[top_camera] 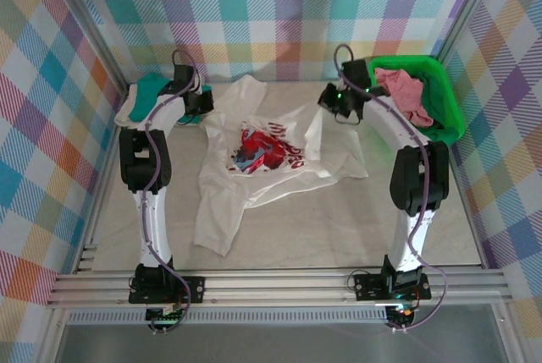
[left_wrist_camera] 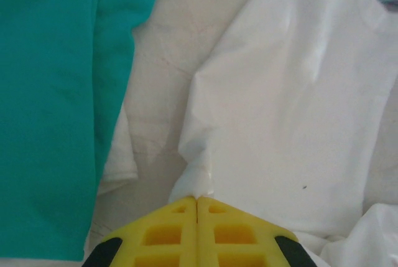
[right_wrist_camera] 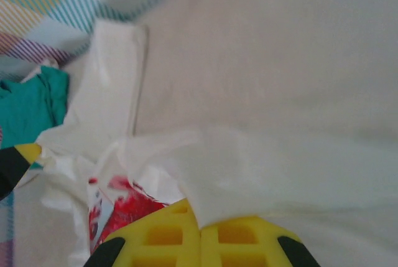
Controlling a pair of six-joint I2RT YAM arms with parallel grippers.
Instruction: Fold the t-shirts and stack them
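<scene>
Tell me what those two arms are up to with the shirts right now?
Left gripper shut on white t-shirt. Right gripper shut on it too. Shirt crumpled, graphic up, unfolded. Teal t-shirt close beside left gripper.

Centre of table [top_camera: 339, 236]: printed shirt [top_camera: 262, 156], spread | far left: 2 stacked shirts [top_camera: 144, 92] | far right: basket [top_camera: 449, 101], 2 shirts [top_camera: 402, 88] in it | left gripper [top_camera: 199, 113] pinching printed shirt's far-left edge, right gripper [top_camera: 343, 113] pinching its far-right edge

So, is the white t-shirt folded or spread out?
Spread out, unfolded: the white t-shirt lies rumpled on the table, graphic up, left gripper and right gripper pinching its edges.
</scene>
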